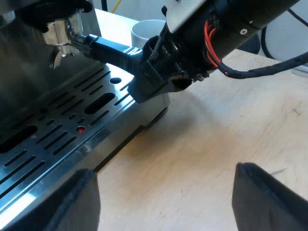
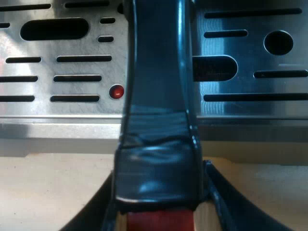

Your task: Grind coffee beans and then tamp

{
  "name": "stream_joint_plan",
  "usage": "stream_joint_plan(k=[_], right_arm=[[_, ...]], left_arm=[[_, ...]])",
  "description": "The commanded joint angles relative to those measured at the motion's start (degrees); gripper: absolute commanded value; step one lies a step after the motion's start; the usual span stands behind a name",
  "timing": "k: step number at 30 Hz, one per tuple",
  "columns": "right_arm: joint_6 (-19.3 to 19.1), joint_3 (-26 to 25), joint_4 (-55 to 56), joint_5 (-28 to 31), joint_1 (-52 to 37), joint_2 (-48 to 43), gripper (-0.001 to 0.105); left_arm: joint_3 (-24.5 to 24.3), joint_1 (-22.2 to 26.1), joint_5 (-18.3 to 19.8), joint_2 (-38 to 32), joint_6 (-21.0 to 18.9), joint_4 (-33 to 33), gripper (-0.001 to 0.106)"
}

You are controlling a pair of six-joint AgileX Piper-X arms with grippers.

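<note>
right pincer (image 2: pixel 158 211) clamped on the dark, red-ended handle of the metal holder (image 1: pixel 67 38), seated at the front of the steel espresso machine (image 1: pixel 57 125), perhaps for brewing. left pincer (image 1: pixel 166 202) apart.

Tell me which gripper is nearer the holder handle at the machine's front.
Right. The right gripper is clamped on the end of the holder handle, over the drip tray. The left gripper hangs open over the wooden table beside the tray, apart from the handle.
</note>
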Motion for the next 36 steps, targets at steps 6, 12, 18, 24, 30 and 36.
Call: stream_joint_plan(k=[6,12,18,24,30,36], right_arm=[[-0.1,-0.5,3.8,0.7,1.5,-1.3,0.000],[-0.1,-0.5,5.8,1.9,2.7,-1.7,0.000],[0.1,-0.5,6.1,2.0,3.7,-1.7,0.000],[1.3,-0.5,6.8,2.3,3.8,-1.7,0.000],[1.5,-0.5,7.1,2.3,3.8,-1.7,0.000],[1.5,-0.5,7.4,2.3,3.9,-1.7,0.000]], left_arm=[[-0.2,-0.2,0.4,0.0,0.0,-0.6,0.060],[-0.2,-0.2,0.4,0.0,0.0,-0.6,0.060],[-0.2,-0.2,0.4,0.0,0.0,-0.6,0.060],[-0.2,-0.2,0.4,0.0,0.0,-0.6,0.060],[0.0,-0.2,0.4,0.0,0.0,-0.6,0.060],[0.0,-0.2,0.4,0.0,0.0,-0.6,0.060]])
